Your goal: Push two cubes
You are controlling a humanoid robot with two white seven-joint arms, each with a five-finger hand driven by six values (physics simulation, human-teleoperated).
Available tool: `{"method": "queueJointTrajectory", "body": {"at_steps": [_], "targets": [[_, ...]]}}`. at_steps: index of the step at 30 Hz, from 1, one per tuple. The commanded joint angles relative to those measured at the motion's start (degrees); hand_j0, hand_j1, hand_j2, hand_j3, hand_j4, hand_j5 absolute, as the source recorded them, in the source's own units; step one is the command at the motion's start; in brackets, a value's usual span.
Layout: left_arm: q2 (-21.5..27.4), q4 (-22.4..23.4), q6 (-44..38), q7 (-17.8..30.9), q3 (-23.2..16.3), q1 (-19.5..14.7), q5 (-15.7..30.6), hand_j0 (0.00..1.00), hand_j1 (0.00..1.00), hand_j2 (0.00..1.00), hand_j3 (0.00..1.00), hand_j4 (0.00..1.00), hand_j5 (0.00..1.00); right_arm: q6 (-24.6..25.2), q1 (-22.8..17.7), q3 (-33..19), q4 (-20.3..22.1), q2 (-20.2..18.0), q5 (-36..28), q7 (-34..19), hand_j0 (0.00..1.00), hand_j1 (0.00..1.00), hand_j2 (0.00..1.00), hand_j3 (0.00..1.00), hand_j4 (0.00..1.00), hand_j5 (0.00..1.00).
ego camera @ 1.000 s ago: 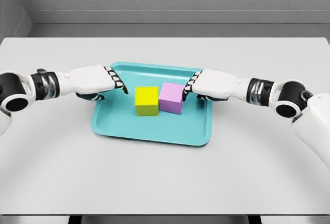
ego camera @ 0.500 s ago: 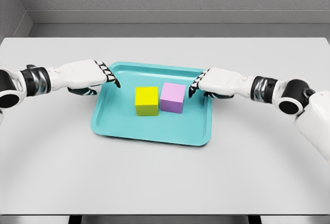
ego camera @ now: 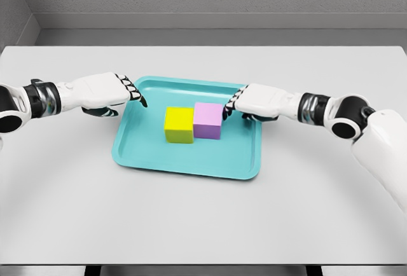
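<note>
A yellow cube (ego camera: 179,125) and a pink cube (ego camera: 208,121) stand side by side, touching, in the middle of a teal tray (ego camera: 189,159). My right hand (ego camera: 230,106) reaches in from the right with its fingers extended; the fingertips press on the pink cube's right face. My left hand (ego camera: 137,95) hovers over the tray's left rim, fingers relaxed and holding nothing, a clear gap away from the yellow cube.
The tray lies on a wide grey table (ego camera: 203,219). A grey wall runs behind the table's far edge.
My right hand has moved left and pushed the pink cube against the yellow one, and both slid slightly left. My left hand drew back to the tray's left rim.
</note>
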State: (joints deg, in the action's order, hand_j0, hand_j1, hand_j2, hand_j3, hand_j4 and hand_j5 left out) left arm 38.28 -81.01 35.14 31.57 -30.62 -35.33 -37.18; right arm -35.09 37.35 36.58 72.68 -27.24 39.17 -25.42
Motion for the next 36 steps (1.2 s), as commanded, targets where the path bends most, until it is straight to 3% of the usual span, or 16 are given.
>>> {"method": "queueJointTrajectory", "body": {"at_steps": [1, 9, 15, 27, 36], "targets": [[0.0, 0.0, -0.1, 0.0, 0.0, 0.0, 0.3, 0.75, 0.75, 0.75, 0.75, 0.75, 0.75, 0.1, 0.0, 0.1, -0.9, 0.1, -0.2, 0.0, 0.59, 0.59, 0.59, 0.59, 0.59, 0.59], [1.0, -0.8, -0.1, 0.0, -0.1, 0.4, 1.3, 0.74, 0.74, 0.74, 0.74, 0.74, 0.74, 0.1, 2.1, 0.1, -1.4, -0.2, -0.1, -0.2, 0.59, 0.59, 0.59, 0.59, 0.59, 0.59], [5.3, -5.0, -0.1, 0.0, -0.2, 1.8, 3.4, 0.69, 0.69, 0.69, 0.69, 0.69, 0.69, 0.1, 4.2, 0.1, -1.4, 0.0, -0.1, -0.3, 0.59, 0.59, 0.59, 0.59, 0.59, 0.59], [8.3, -12.8, -0.1, 0.0, -0.2, 6.4, 5.2, 0.69, 0.69, 0.69, 0.69, 0.69, 0.69, 0.1, 5.4, 1.3, -4.2, 2.8, 1.1, -0.3, 0.59, 0.59, 0.59, 0.59, 0.59, 0.59], [8.3, -15.2, -0.1, -0.1, -0.1, 6.7, 5.7, 0.69, 0.69, 0.69, 0.69, 0.69, 0.69, 0.1, 5.4, 1.8, -4.6, 4.3, 2.2, -0.3, 0.59, 0.59, 0.59, 0.59, 0.59, 0.59]]}}
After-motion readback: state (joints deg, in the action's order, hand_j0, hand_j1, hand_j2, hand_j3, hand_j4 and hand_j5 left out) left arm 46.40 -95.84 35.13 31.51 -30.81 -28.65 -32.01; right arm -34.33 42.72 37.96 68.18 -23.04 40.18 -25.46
